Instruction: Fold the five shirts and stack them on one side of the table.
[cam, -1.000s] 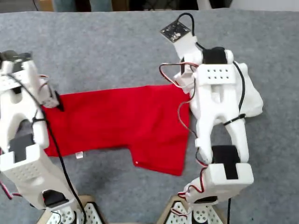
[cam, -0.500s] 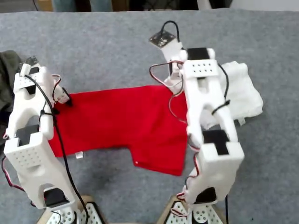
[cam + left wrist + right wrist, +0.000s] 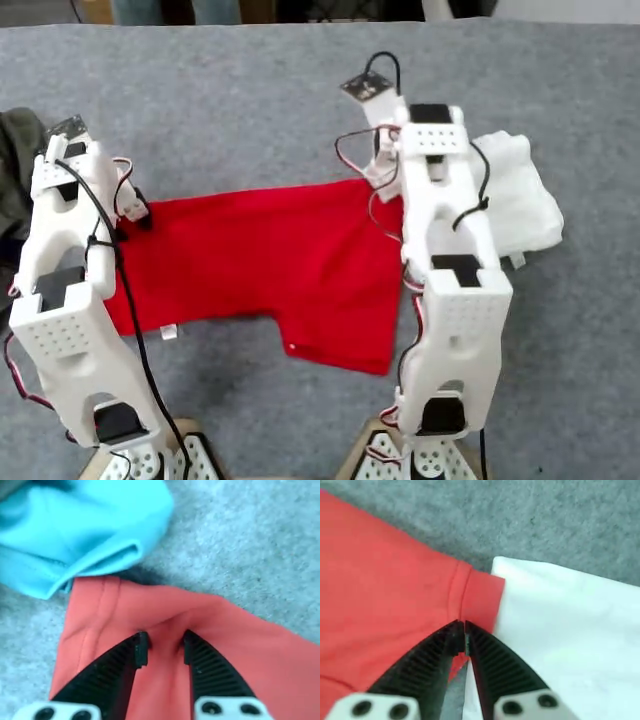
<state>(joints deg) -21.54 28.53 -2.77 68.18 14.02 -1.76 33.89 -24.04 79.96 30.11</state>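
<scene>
A red shirt (image 3: 260,260) lies spread flat across the middle of the grey table. My left gripper (image 3: 138,212) is down on its left far corner. In the left wrist view that gripper (image 3: 164,647) stands slightly open, tips pressed on the red shirt (image 3: 240,645), with a raised ridge of cloth between them. My right gripper (image 3: 385,180) is at the shirt's right far corner. In the right wrist view it (image 3: 461,632) is shut on the hem of the red shirt (image 3: 385,580), right beside a folded white shirt (image 3: 570,630).
The folded white shirt (image 3: 520,200) lies right of the right arm. A light blue shirt (image 3: 75,525) lies bunched just beyond the red corner. A dark cloth (image 3: 12,170) sits at the table's left edge. Bare grey table (image 3: 220,100) stretches behind the red shirt.
The left arm sank and swung in over the red shirt's left corner, uncovering the dark cloth, then held still. The right arm shifted left and straightened over the right corner.
</scene>
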